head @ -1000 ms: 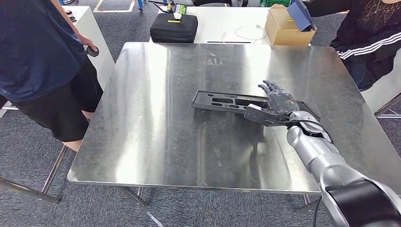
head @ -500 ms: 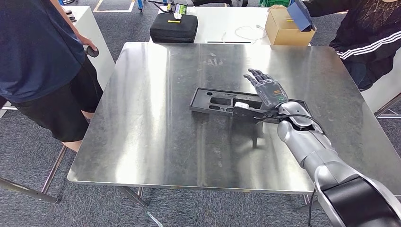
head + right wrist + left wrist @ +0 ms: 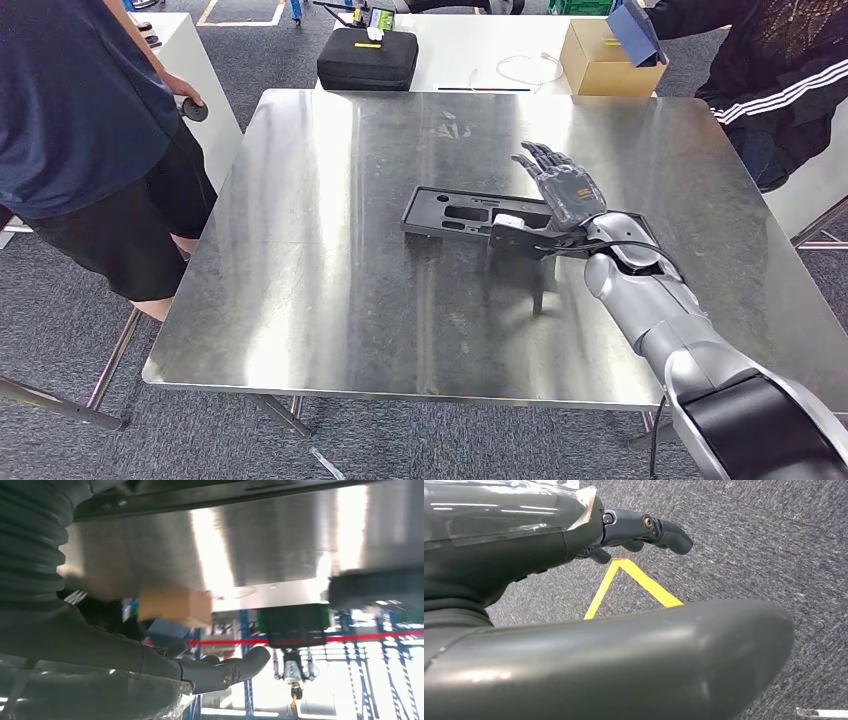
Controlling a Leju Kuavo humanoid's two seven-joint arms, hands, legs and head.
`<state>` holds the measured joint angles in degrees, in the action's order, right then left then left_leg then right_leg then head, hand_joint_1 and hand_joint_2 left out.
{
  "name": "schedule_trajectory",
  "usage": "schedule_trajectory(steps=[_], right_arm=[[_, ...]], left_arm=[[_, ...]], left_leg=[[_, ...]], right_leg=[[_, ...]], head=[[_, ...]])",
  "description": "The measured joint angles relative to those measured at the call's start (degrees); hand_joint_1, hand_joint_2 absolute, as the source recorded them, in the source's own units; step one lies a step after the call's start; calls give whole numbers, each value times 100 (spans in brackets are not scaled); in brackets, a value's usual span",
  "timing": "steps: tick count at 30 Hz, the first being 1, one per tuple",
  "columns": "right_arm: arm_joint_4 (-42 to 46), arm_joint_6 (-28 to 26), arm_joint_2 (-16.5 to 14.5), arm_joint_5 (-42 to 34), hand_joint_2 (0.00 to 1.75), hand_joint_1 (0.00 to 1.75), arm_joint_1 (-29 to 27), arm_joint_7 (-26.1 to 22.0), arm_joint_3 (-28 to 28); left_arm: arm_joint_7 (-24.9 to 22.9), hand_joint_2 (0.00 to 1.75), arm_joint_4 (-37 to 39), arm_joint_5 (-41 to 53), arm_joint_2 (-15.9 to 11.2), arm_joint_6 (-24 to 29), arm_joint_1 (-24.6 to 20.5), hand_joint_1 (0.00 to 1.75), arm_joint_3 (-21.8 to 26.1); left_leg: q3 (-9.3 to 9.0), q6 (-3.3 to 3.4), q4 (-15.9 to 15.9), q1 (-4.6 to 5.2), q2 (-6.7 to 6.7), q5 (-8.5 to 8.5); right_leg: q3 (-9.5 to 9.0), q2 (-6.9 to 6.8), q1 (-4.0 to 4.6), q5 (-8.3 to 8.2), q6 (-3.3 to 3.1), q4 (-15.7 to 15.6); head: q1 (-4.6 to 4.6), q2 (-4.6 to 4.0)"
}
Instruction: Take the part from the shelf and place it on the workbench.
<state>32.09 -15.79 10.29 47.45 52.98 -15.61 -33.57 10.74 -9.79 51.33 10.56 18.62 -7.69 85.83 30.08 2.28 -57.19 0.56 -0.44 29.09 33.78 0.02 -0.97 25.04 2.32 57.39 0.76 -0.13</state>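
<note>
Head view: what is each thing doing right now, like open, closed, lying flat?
Flat black plastic tray part: lying flat on the steel workbench.
Right hand: open, fingers spread, above the tray's right end.
Left hand: hanging over the carpet, holding nothing.
Black zip case: closed.
Brown cardboard box: open.

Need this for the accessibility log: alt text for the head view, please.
A long black moulded part lies flat on a shiny steel workbench, with the right robot hand raised over its right end, fingers spread and holding nothing. Two people stand at the far corners; a black case and cardboard box sit behind.
</note>
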Motion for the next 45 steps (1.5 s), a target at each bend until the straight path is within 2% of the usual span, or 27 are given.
schedule_trajectory(steps=[6,10,14,16,23,26,30,32,34,36,37,38,39,40,41,42,43,45], right_arm=[[777,931,5,-1749,0,0,-330,-438,394],[1263,2050,-4,-3300,0,0,-607,-581,705],[2231,3684,17,-5678,0,0,-1605,-818,994],[2742,3906,14,-6202,0,0,-2200,-1043,958],[4143,3853,11,-6336,0,0,-3659,-1518,599],[4516,3695,-34,-5959,0,0,-4048,-1641,448],[4858,3535,-74,-5644,0,0,-4318,-1702,296],[4994,3507,-74,-5621,0,0,-4418,-1719,274],[5105,3502,-67,-5612,0,0,-4517,-1730,259],[5161,3503,-64,-5609,0,0,-4597,-1735,246],[5170,3504,-66,-5609,0,0,-4630,-1735,243],[5174,3504,-68,-5606,0,0,-4663,-1735,240],[5177,3499,-72,-5598,0,0,-4688,-1734,238],[5182,3489,-79,-5581,0,0,-4709,-1730,238],[5192,3471,-87,-5556,0,0,-4725,-1725,243],[5203,3449,-98,-5530,0,0,-4741,-1717,249],[5219,3428,-113,-5506,0,0,-4769,-1709,258],[5246,3398,-134,-5471,0,0,-4825,-1698,282]], left_arm=[[-1,0,0,-39,2,4,0,0,0],[-19,0,0,-76,5,3,1,0,1],[-31,0,0,-148,13,6,9,0,28],[-30,0,0,-187,19,31,7,0,54],[-31,0,0,-274,28,119,4,0,107],[-31,0,0,-303,28,112,4,0,136],[-32,0,-5,-326,19,94,4,0,160],[-35,0,-8,-333,17,88,5,0,175],[-42,0,-9,-349,21,98,4,0,193],[-49,0,-9,-376,27,111,3,0,212],[-52,0,-9,-388,29,111,4,0,221],[-55,0,-9,-398,33,112,5,0,229],[-59,0,-9,-402,36,112,5,0,235],[-66,0,-9,-405,38,109,5,0,239],[-75,0,-9,-407,41,105,5,0,239],[-84,0,-12,-408,40,101,4,0,239],[-95,0,-15,-407,42,96,2,0,239],[-105,0,-21,-406,45,92,-2,0,238]], left_leg=[[0,0,0,0,-1,0],[-3,0,1,0,-4,0],[-13,-1,2,-6,-14,6],[-10,2,3,-7,-9,11],[-5,2,5,-7,-6,17],[-7,2,6,-7,-6,17],[6,78,-37,21,-5,33],[-25,124,28,8,3,-35],[-65,170,152,-31,29,-137],[-61,186,209,-53,52,-188],[-48,178,207,-57,58,-195],[-37,168,203,-63,62,-203],[-29,153,192,-75,62,-208],[-18,132,171,-92,61,-208],[-1,103,133,-106,59,-197],[32,68,87,-109,53,-181],[63,31,38,-102,44,-166],[131,-21,-50,-74,20,-158]], right_leg=[[0,0,0,0,0,0],[-3,-2,2,1,0,-1],[-23,-9,10,6,-2,-7],[-18,-6,9,6,-2,-7],[-21,-4,8,18,14,-8],[-22,-3,8,18,14,-8],[-31,-2,-41,-15,63,-42],[-33,-2,-29,-21,103,-47],[105,-1,-7,186,90,261],[409,1,0,555,48,997],[526,1,-7,663,62,1319],[570,0,-20,706,99,1501],[490,-1,-40,647,161,1422],[305,-5,-67,524,239,1137],[60,-12,-100,402,310,704],[-162,-4,-113,313,346,353],[-290,12,-111,252,349,134],[-317,55,-99,252,277,83]], head=[[1,0],[3,0],[-13,0],[-10,0],[-13,0],[-12,0],[-8,0],[-10,0],[-25,0],[-42,0],[-46,0],[-45,0],[-48,0],[-49,0],[-54,0],[-63,0],[-65,0],[-65,0]])
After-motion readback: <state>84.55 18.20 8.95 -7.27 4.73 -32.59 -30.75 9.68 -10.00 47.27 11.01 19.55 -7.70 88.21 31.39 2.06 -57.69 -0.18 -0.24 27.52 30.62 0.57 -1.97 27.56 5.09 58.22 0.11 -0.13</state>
